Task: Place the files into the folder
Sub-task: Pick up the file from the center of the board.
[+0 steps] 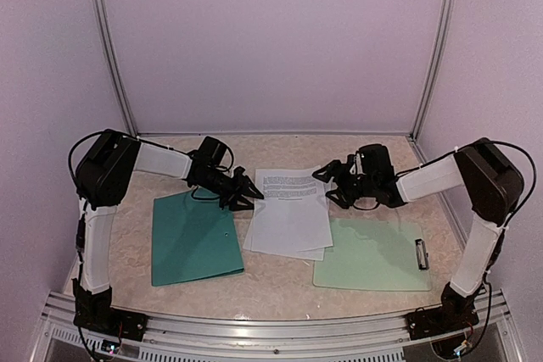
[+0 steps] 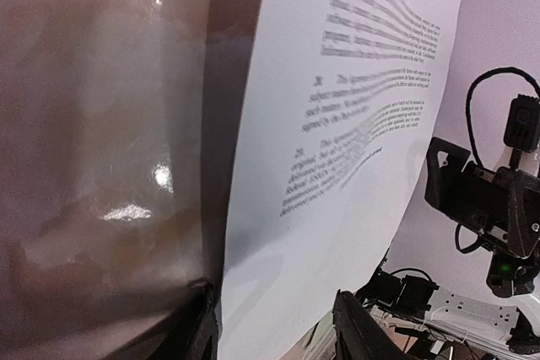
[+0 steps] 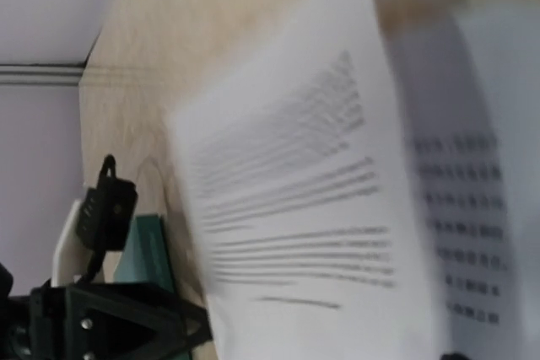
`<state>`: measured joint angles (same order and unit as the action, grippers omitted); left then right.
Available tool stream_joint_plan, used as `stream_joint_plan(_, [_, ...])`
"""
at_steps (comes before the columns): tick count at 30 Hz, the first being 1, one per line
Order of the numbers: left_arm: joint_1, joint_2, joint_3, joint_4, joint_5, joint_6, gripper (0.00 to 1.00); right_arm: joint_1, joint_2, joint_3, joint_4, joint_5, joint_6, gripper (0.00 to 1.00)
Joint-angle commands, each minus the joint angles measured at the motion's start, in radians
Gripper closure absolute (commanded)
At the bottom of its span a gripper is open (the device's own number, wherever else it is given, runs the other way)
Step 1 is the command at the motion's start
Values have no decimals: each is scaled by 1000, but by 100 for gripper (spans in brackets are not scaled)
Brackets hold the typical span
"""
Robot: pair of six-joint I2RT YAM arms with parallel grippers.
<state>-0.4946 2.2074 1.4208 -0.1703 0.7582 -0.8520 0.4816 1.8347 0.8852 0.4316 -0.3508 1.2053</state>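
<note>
The files (image 1: 288, 214) are a loose stack of white printed sheets lying mid-table between both grippers. The dark teal folder (image 1: 193, 239) lies flat and closed to their left. My left gripper (image 1: 248, 192) is at the top sheet's left edge. In the left wrist view that sheet (image 2: 354, 124) curves between the parted fingers of the left gripper (image 2: 272, 309), which is open. My right gripper (image 1: 327, 179) stands open at the stack's far right edge. The blurred sheet (image 3: 304, 208) fills the right wrist view and hides that gripper's fingers.
A pale mint clipboard (image 1: 373, 256) with a metal clip (image 1: 422, 253) lies right of the stack, partly under it. The enclosure's walls and metal posts close the table's back and sides. The folder's edge (image 3: 148, 246) and the left arm (image 3: 84, 318) show in the right wrist view.
</note>
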Motion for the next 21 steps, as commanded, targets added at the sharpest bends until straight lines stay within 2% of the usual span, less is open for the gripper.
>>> stream_joint_plan(1, [-6, 10, 10, -115, -91, 39, 55, 3, -92, 55, -241, 118, -164, 15])
stream_joint_plan(6, [-6, 18, 38, -151, -108, 65, 54, -2, -110, 40, -298, 156, -200, 15])
stream_joint_plan(9, [-4, 17, 50, -169, -119, 73, 51, -7, -101, 7, -285, 155, -194, 15])
stream_joint_plan(21, [14, -9, 81, -207, -161, 95, 50, -13, 4, -41, -186, 68, -141, 16])
